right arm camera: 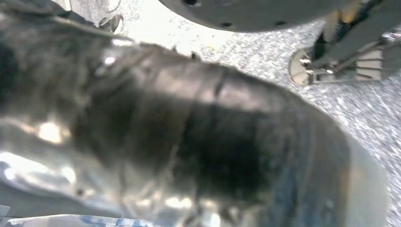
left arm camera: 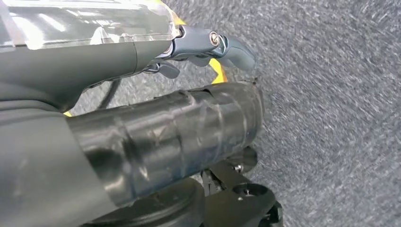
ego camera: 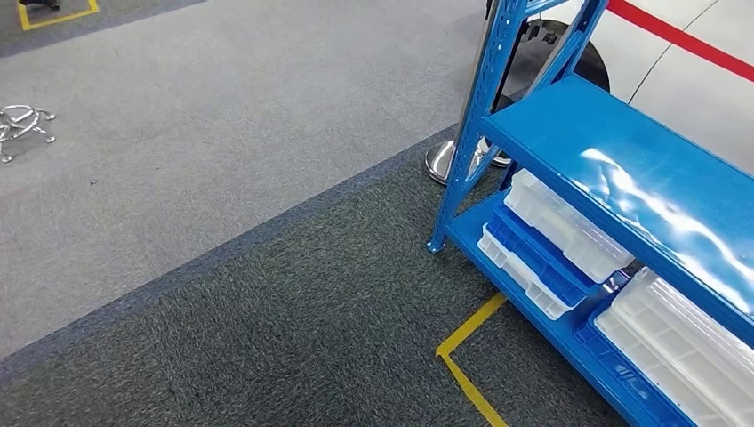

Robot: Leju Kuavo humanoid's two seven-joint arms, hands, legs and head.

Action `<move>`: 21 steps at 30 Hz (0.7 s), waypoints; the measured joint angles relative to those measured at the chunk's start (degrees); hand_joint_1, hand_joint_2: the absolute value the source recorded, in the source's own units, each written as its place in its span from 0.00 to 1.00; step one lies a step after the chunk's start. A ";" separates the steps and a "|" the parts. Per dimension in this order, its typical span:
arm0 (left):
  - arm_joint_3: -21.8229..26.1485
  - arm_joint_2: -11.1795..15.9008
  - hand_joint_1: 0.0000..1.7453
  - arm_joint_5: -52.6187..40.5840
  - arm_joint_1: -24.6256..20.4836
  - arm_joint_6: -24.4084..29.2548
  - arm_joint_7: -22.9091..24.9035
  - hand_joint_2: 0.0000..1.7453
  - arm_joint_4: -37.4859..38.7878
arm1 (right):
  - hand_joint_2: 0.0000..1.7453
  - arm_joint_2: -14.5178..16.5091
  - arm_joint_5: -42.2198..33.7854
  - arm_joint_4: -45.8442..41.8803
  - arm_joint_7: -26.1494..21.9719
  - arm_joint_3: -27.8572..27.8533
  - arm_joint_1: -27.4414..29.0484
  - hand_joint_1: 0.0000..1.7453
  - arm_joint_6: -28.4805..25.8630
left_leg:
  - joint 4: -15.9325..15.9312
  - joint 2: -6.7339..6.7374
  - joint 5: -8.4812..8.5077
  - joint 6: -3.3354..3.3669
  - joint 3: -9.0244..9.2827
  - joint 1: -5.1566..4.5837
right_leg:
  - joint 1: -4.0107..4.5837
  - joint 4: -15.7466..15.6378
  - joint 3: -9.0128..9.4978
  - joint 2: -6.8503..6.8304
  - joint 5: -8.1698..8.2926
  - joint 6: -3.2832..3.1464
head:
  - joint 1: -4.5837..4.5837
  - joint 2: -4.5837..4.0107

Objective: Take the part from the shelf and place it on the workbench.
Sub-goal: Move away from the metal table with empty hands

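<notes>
A blue metal shelf [ego camera: 613, 151] stands at the right in the head view, and its upper board is bare and glossy. On the lower level lie white plastic trays [ego camera: 569, 227] stacked in blue bins [ego camera: 533, 253], with a further white tray [ego camera: 685, 347] at the right edge. My left hand [left arm camera: 156, 113] hangs over grey carpet in the left wrist view. Its thick dark thumb [left arm camera: 189, 137] and a grey finger [left arm camera: 213, 45] are apart with nothing between them. My right hand [right arm camera: 189, 142] is a blurred dark mass close to the lens, so how its fingers lie cannot be told.
Grey carpet [ego camera: 222, 178] stretches left of the shelf, with a darker strip nearer me. Yellow floor tape [ego camera: 467, 342] marks a corner by the shelf front. A chrome stand base [ego camera: 442, 160] sits by the shelf post, a chair base [ego camera: 22, 124] far left, and a white car body [ego camera: 685, 62] behind.
</notes>
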 joint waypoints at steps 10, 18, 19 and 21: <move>-0.38 -0.27 0.00 -0.49 0.09 -0.31 -0.24 0.00 0.00 | 0.00 -0.37 -0.18 -0.04 -0.16 -0.04 -0.01 0.00 -0.15 | -0.14 6.92 -0.54 0.34 0.56 -0.80 | 0.90 0.36 1.02 -8.07 0.02 -0.71 | 0.04 0.00; -0.83 -0.49 0.00 -0.71 -0.14 -0.42 -0.46 0.00 0.00 | 0.00 -0.43 -0.30 -0.07 -0.26 -0.26 -0.07 0.00 -0.18 | 9.11 3.29 -6.72 -1.62 -2.83 -0.57 | 0.52 -2.43 1.69 -5.18 1.13 -3.18 | -0.18 0.00; -0.83 -0.49 0.00 -0.75 -0.05 -0.43 -0.45 0.00 0.00 | 0.00 -0.43 -0.30 -0.07 -0.26 -0.28 -0.09 0.00 -0.18 | 12.63 2.76 -8.05 -1.76 -4.51 -0.52 | 0.52 -2.36 1.60 -4.54 1.18 -3.26 | -0.17 0.00; -0.85 -0.49 0.00 -0.91 0.11 -0.44 -0.39 0.00 0.00 | 0.00 -0.43 -0.30 -0.07 -0.27 -0.35 -0.02 0.00 -0.16 | 15.00 2.40 -7.51 -1.92 -5.88 -0.44 | 0.49 -2.09 1.54 -3.04 1.17 -3.24 | -0.18 0.00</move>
